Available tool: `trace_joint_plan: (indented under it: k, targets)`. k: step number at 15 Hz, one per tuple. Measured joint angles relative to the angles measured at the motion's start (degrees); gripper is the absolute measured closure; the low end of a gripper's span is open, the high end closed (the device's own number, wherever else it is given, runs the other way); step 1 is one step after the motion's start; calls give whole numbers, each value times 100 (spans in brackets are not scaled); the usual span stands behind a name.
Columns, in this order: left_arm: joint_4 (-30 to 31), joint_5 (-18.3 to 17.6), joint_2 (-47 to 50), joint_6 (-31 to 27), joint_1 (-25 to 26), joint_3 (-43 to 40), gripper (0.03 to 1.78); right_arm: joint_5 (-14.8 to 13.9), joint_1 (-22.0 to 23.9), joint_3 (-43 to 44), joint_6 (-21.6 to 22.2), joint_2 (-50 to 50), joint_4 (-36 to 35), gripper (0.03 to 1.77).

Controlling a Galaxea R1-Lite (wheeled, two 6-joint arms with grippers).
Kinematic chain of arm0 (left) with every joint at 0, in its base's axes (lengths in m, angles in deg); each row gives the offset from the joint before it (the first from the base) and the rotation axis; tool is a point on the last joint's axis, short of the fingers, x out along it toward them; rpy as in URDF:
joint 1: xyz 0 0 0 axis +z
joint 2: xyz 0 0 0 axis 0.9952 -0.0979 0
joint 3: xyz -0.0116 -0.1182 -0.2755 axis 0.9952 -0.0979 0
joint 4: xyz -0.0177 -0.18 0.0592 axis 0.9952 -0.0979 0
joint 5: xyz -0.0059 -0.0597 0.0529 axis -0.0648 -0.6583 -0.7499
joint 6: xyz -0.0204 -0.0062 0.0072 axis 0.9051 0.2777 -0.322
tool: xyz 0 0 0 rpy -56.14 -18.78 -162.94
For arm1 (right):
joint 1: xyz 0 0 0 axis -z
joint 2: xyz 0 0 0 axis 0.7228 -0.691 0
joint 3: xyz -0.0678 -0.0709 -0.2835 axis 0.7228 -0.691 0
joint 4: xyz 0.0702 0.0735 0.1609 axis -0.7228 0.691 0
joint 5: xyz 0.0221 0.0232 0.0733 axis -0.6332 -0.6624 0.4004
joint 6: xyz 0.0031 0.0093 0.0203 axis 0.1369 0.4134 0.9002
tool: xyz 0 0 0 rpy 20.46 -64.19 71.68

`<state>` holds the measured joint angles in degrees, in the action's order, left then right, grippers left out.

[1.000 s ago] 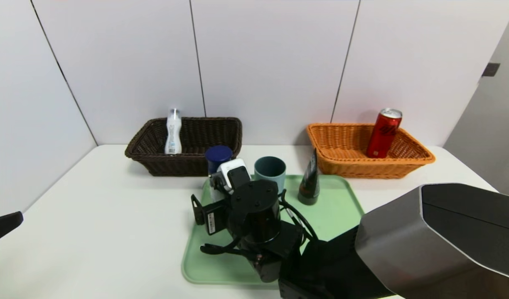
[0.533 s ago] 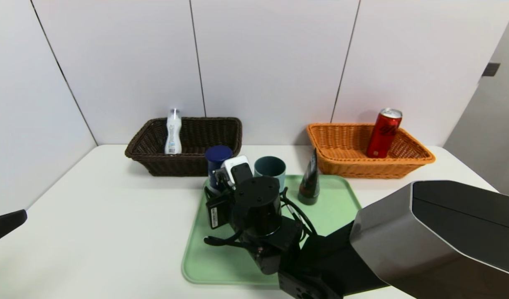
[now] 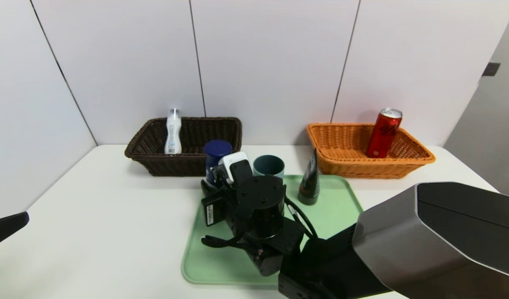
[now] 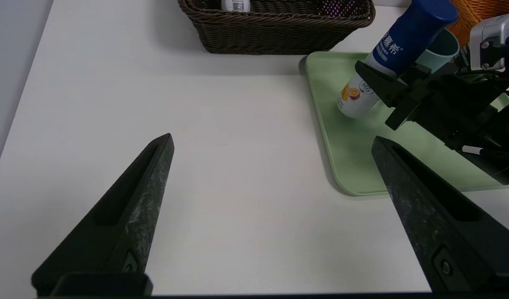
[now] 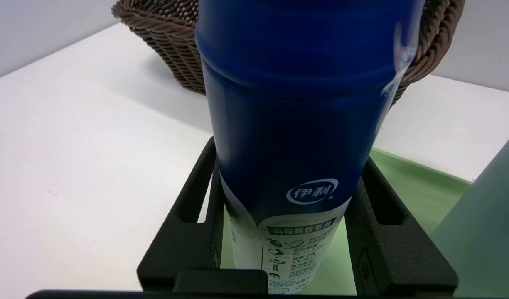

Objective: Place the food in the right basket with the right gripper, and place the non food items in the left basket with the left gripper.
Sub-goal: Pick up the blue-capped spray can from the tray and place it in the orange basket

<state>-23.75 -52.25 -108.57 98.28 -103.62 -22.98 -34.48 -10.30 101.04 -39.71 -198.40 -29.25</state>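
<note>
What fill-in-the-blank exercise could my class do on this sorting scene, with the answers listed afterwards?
1. The right claw is shut on the bottle with the dark ____ cap.
2. The red can leans inside the ____ basket.
3. The cup and the dark tube stand on the green ____.
4. The small clear bottle stands in the dark ____ basket.

Missing words: blue; orange; tray; brown
</note>
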Motion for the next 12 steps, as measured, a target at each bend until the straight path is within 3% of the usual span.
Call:
trace_joint_plan:
  k: [8, 12]
  targets:
    - [-11, 2, 32, 1, 0, -90, 12, 33, -358, 116, -41, 1150, 1000, 100]
    - [-2, -9, 26, 1, -9, -129, 12, 138, 212, 1178, -74, 1885, 2389, 100]
